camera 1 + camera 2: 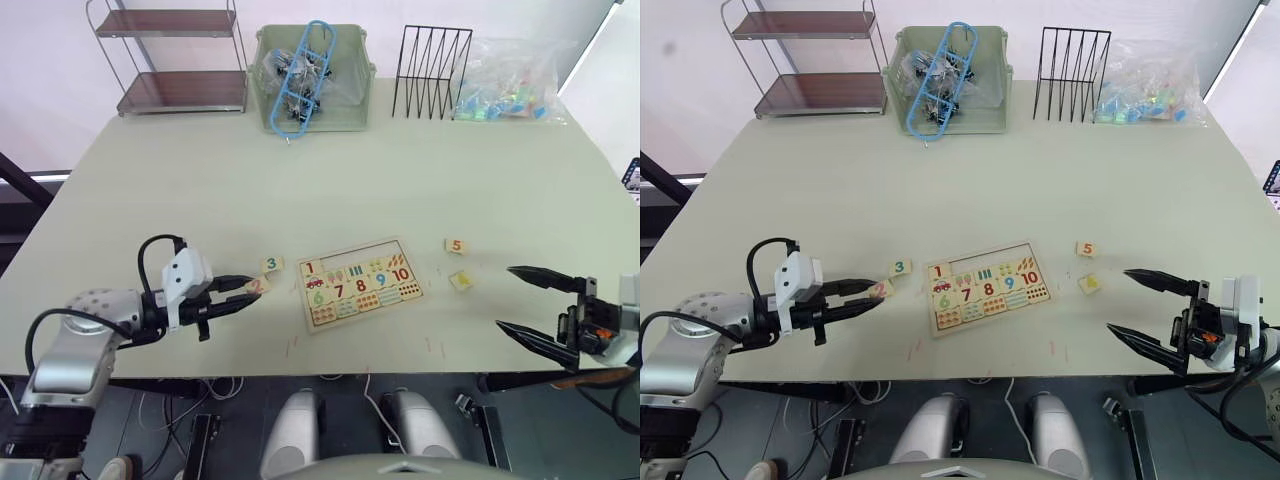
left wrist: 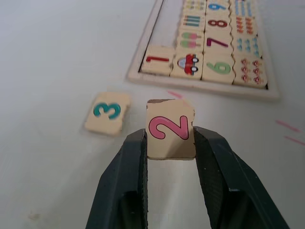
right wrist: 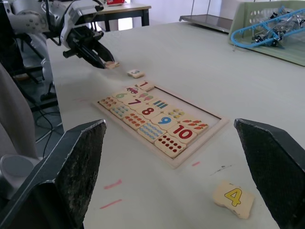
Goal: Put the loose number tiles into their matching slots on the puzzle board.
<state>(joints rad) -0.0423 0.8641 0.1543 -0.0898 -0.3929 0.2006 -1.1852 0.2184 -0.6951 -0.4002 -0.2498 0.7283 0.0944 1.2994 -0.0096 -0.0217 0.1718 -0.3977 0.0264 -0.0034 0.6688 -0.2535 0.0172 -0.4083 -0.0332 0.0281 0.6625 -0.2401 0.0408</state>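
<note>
My left gripper (image 1: 250,292) is shut on the loose number tile with a pink 2 (image 2: 170,130), at or just above the table left of the puzzle board (image 1: 304,300). The green 3 tile (image 1: 272,264) lies just beyond it. Tile 1 (image 1: 311,267) sits in the board's far-left slot, and the other matching slots (image 1: 355,252) along that row are bare. The orange 5 tile (image 1: 456,245) and yellow 4 tile (image 3: 232,196) lie right of the board. My right gripper (image 1: 504,297) stands wide open, holding nothing, right of tile 4.
At the table's far edge stand a two-tier metal shelf (image 1: 180,60), a green basket (image 1: 355,95) holding a blue frame, a black wire rack (image 1: 432,72) and a clear bag of coloured pieces (image 1: 510,85). Small red marks dot the front of the table.
</note>
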